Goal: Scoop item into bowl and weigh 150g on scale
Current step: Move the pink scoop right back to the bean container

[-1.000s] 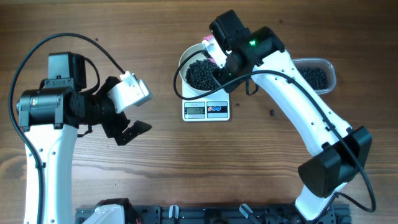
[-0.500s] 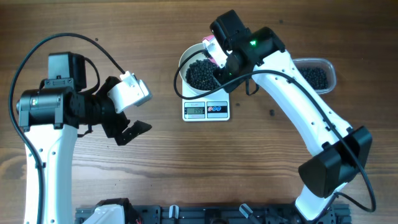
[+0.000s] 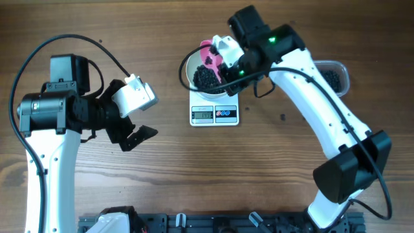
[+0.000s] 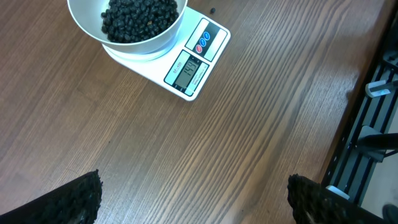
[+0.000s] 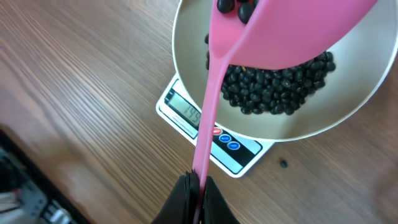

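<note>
Handle of pink plastic scoop [image 5: 292, 31] is clamped tight in the right gripper [image 5: 196, 186], so the tilted cup is held just ahead of it, over tiny black beads [image 5: 273, 87] piled in the round white bowl [image 5: 186, 56] on the flat white scale [image 5: 239, 155]. Left gripper [image 4: 199, 199] is parked splayed and empty, with bowl and scale well ahead of it, presumably so the weighing is undisturbed.

- Setting: a robotics test bench rather than a lived-in kitchen.
- Two white-and-black jointed arms, the left arm [image 3: 45, 149] and the right arm [image 3: 323, 116], stand at a wood-grain counter [image 3: 194, 168].
- A black slotted rail [image 3: 213, 223] runs along the counter's near edge, by the arms' bases.
- A loose black cable [image 3: 97, 48] loops over the left arm; a green indicator light [image 3: 272, 40] glows on the right arm.
- Kitchenware on the counter: a digital scale [image 3: 215, 114] bearing a white bowl [image 3: 189, 65].
</note>
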Robot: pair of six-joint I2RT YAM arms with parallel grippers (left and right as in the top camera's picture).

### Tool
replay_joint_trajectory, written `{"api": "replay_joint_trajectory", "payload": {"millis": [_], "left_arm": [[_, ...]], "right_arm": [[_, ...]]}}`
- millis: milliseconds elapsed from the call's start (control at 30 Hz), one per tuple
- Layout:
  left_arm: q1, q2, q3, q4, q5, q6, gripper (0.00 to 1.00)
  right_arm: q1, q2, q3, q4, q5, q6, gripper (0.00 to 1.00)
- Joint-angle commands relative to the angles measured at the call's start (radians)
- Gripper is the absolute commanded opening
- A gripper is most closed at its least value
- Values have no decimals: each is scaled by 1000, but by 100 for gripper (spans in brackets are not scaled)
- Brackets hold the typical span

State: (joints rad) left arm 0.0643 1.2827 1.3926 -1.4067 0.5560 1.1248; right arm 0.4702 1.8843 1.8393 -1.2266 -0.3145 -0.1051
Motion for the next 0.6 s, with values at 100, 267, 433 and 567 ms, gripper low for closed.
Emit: {"api": "replay_joint_trajectory", "payload": {"millis": [100,267,433,567], "left_arm": [[4,-10,19,0,22,20,100],[4,-10,19,0,22,20,100],[4,-10,19,0,22,20,100],[4,-10,19,0,22,20,100]], "right_arm": [[-66,-39,-4,11,-132,87,4],[-106,-47,-4,14,-140,119,4],[-153,-74,-4,15,-135,162,4],[-177,-92,-4,10,-135,174,4]]}}
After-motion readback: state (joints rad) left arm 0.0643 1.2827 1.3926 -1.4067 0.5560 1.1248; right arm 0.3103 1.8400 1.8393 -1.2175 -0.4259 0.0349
